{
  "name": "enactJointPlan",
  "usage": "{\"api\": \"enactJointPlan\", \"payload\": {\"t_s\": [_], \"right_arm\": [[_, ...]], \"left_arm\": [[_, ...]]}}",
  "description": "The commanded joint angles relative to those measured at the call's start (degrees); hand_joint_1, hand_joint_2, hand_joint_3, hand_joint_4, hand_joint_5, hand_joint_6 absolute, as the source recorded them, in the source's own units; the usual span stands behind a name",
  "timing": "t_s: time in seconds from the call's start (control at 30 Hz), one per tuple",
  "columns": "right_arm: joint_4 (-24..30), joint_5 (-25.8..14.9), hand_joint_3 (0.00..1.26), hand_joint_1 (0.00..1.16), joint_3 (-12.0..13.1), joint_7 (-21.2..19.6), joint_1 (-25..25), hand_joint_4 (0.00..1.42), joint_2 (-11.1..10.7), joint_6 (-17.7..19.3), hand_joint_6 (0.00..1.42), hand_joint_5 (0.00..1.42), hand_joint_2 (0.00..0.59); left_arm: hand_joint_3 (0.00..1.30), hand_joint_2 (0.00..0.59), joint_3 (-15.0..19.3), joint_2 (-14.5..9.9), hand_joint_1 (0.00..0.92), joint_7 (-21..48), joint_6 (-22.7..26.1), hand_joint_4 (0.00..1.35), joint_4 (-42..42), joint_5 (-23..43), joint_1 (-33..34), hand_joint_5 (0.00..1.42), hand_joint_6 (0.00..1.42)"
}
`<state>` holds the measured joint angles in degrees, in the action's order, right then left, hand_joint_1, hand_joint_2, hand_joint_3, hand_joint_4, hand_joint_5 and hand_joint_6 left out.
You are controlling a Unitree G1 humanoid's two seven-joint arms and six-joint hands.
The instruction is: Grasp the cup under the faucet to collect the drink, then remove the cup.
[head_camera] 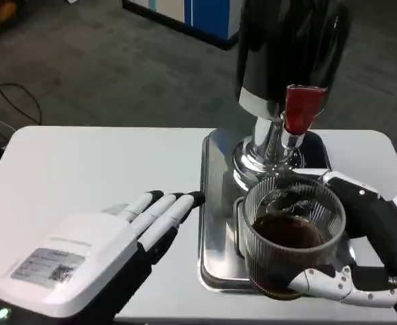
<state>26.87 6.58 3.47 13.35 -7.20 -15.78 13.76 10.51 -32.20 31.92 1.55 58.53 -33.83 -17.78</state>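
Cup (292, 233) — dark drink inside — in right robot hand (361, 271)

dispenser (290, 47) top cropped, right hand (371, 250) cut off

The left hand (110, 254) has a white back bearing a grey label, with white-and-black fingers.

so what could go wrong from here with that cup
The ribbed glass cup already holds dark liquid, so a tilt while the right hand lifts it away could spill it onto the metal tray. The cup sits just below the red tap handle, so lifting straight up might knock it. The left hand rests open nearby, offering no support.
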Motion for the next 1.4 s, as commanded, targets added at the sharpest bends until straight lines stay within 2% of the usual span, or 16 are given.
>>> {"api": "enactJointPlan", "payload": {"t_s": [0.03,0.67,1.4], "right_arm": [[0.79,-0.37,1.05,0.81,-0.88,-0.62,1.51,1.26,0.58,0.68,1.42,1.42,0.180],[-0.56,0.99,1.06,0.81,-4.81,-0.57,4.42,1.27,1.46,-0.58,1.42,1.42,0.184],[-0.92,0.80,1.07,0.80,-4.94,-0.19,4.55,1.28,1.28,-0.61,1.42,1.42,0.189]], "left_arm": [[0.01,0.100,1.40,0.38,0.000,0.76,-0.51,0.00,0.72,0.79,-1.86,0.00,0.09],[0.00,0.103,6.95,1.55,0.000,1.12,-2.37,0.00,1.47,3.03,-5.70,0.00,0.09],[0.01,0.111,7.62,2.31,0.000,1.49,-4.22,0.00,1.47,2.61,-7.19,0.00,0.08]]}}
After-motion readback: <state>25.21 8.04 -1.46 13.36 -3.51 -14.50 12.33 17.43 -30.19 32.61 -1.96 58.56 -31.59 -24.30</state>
